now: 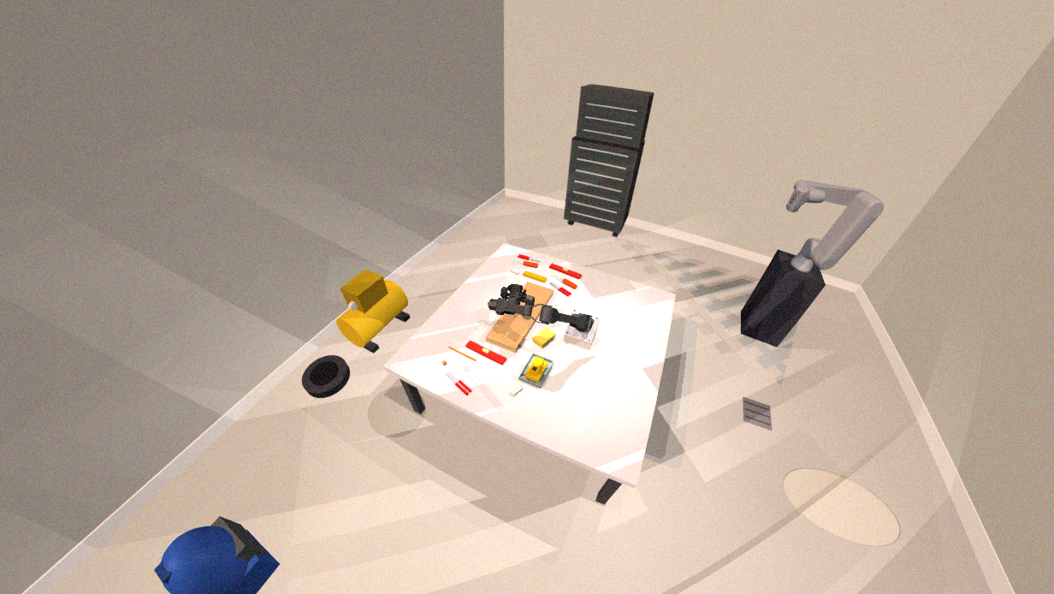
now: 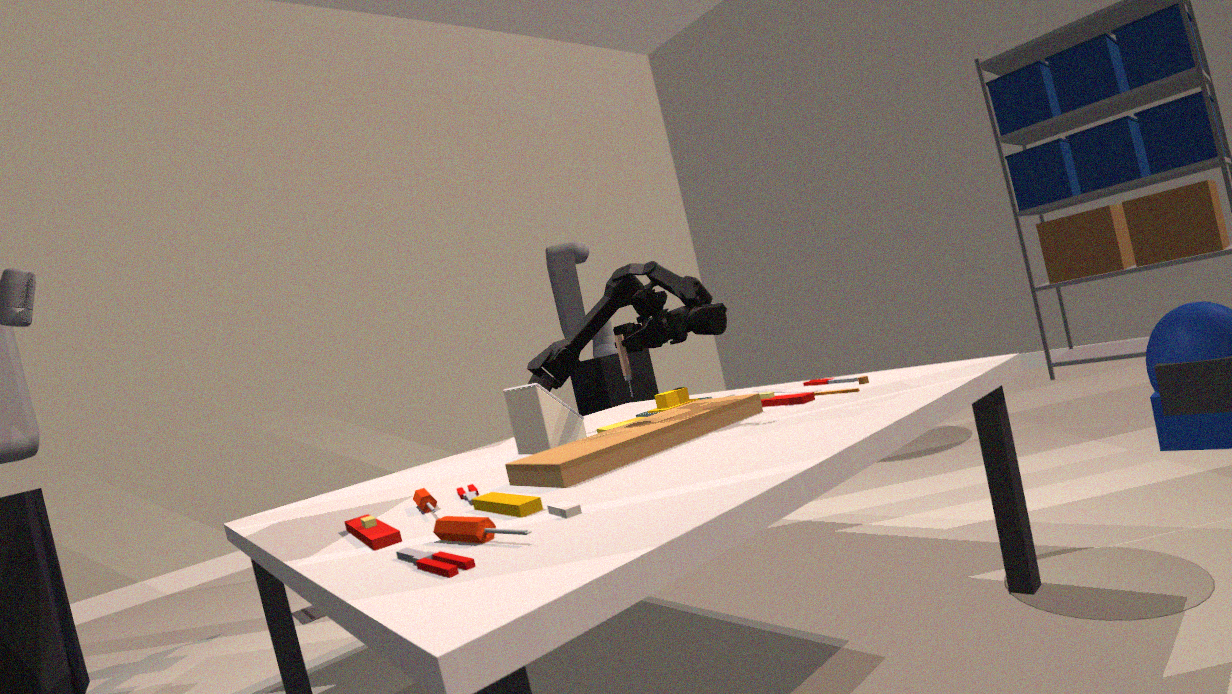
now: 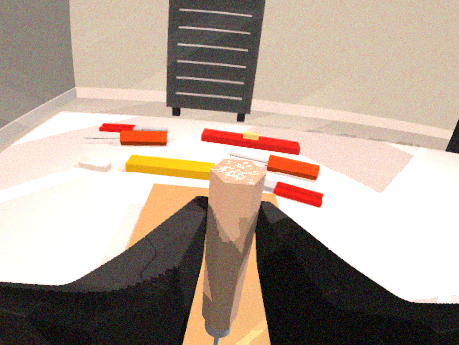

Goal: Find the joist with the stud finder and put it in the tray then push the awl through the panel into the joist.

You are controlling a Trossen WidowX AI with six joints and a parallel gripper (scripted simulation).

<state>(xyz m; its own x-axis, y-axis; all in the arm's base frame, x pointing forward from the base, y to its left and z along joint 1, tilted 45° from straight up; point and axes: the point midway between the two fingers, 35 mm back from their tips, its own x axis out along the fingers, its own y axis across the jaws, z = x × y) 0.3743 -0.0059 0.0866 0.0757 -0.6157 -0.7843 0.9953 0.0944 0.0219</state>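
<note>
My gripper [image 2: 622, 334] [image 3: 232, 209] is shut on the awl [image 2: 625, 357] [image 3: 230, 249], holding it by its pale wooden handle. The awl points down, slightly tilted in the exterior view, with its tip above the panel's height. The wooden floor panel [image 1: 506, 336] [image 2: 642, 445] [image 3: 167, 204] lies on the table; in the wrist view it shows behind and below the awl. The yellow stud finder [image 1: 536, 367] sits in the small teal-edged tray [image 1: 531, 382]. The joist is hidden. I cannot make out any hole in the panel.
A pale block-like holder [image 1: 580, 336] [image 2: 528, 424] stands beside the panel near the arm's base. A yellow block [image 1: 544, 336] lies between panel and tray. A red level [image 1: 486, 352] is near the panel's end. Screwdrivers, pliers and a yellow bar [image 2: 506, 503] [image 3: 167, 167] lie beyond its other end.
</note>
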